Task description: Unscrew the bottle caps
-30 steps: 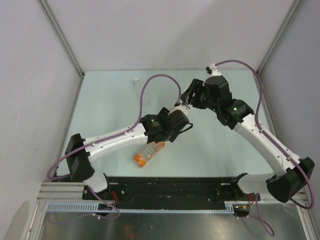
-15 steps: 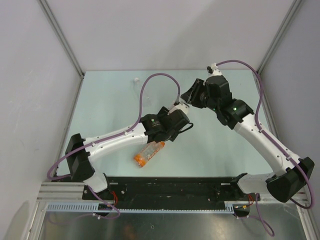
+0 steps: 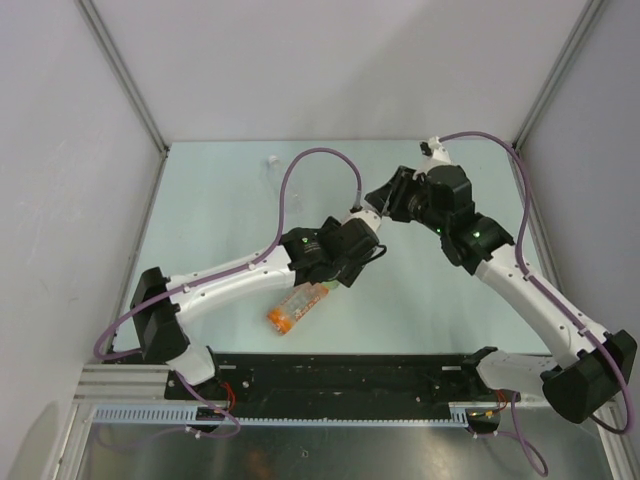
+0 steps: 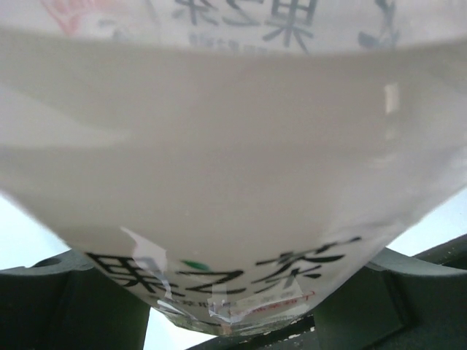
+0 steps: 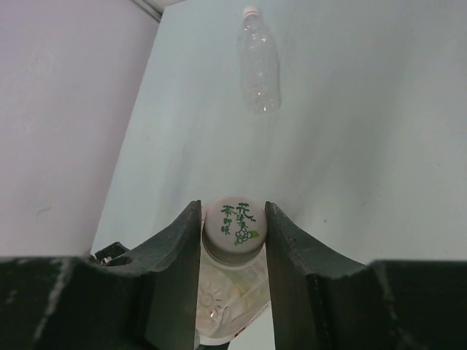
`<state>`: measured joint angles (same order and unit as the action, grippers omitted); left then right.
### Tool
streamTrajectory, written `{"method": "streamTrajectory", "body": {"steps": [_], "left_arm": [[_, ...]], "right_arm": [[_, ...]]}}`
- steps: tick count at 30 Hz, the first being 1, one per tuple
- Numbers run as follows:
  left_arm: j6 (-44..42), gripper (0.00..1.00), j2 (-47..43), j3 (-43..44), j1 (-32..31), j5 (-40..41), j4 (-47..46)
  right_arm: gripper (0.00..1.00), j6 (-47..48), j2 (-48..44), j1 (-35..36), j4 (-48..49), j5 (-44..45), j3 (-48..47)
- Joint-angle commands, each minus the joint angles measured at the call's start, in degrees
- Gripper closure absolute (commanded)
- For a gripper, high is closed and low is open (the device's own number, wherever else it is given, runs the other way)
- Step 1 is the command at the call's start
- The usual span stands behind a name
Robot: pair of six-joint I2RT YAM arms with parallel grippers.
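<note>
Top view: left arm [image 3: 235, 272] bars the lower left, right arm [image 3: 520, 285] the lower right; they meet at frame centre. Orange bottle [image 3: 298, 306] lies just below the left arm. Table [image 3: 220, 200] open at upper centre. Right wrist view: clear bottle [image 5: 259, 65] lies at top centre, open surface before it; cap [image 5: 233, 227] fills the gap between the fingers [image 5: 175, 270]

Green Chinese characters mark the white cap [image 5: 233, 227]; black ones, including 茶, the label [image 4: 219, 273] on the bottle [image 4: 233, 146].
</note>
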<state>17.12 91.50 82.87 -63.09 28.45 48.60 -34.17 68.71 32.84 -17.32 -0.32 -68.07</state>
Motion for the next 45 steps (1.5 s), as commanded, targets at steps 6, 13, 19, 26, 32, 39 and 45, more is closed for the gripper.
{"method": "streamTrajectory", "body": {"steps": [6,13,19,26,32,39,45], "left_arm": [[-3.78,0.86,-3.27,1.73,-0.63,-11.52,-3.10],[-4.93,0.92,-8.50,-1.95,-0.60,-18.94,-8.31],[-5.56,0.92,-15.22,-7.60,-0.54,-25.30,-15.54],[-7.47,0.93,-22.97,-13.66,-0.46,-36.09,-23.73],[-9.17,0.96,-26.48,-16.61,-0.37,-45.55,-27.62],[-9.22,0.98,-27.95,-19.04,-0.42,-47.55,-29.88],[-8.60,0.99,-30.89,-21.77,-0.09,-46.66,-32.75]], "right_arm": [[1.00,1.96,-6.07,-7.91,17.01,-23.42,6.98],[1.00,-0.94,-8.76,-15.92,27.12,-37.37,12.09],[1.00,-10.01,-10.03,-22.44,41.49,-46.80,18.72],[1.00,-18.26,-9.23,-24.71,57.33,-53.59,22.59],[1.00,-26.00,-7.14,-25.57,70.07,-56.23,24.26],[1.00,-29.82,-5.80,-25.98,75.01,-56.73,24.39],[1.00,-30.32,-5.86,-26.83,74.98,-55.86,24.87]]}}
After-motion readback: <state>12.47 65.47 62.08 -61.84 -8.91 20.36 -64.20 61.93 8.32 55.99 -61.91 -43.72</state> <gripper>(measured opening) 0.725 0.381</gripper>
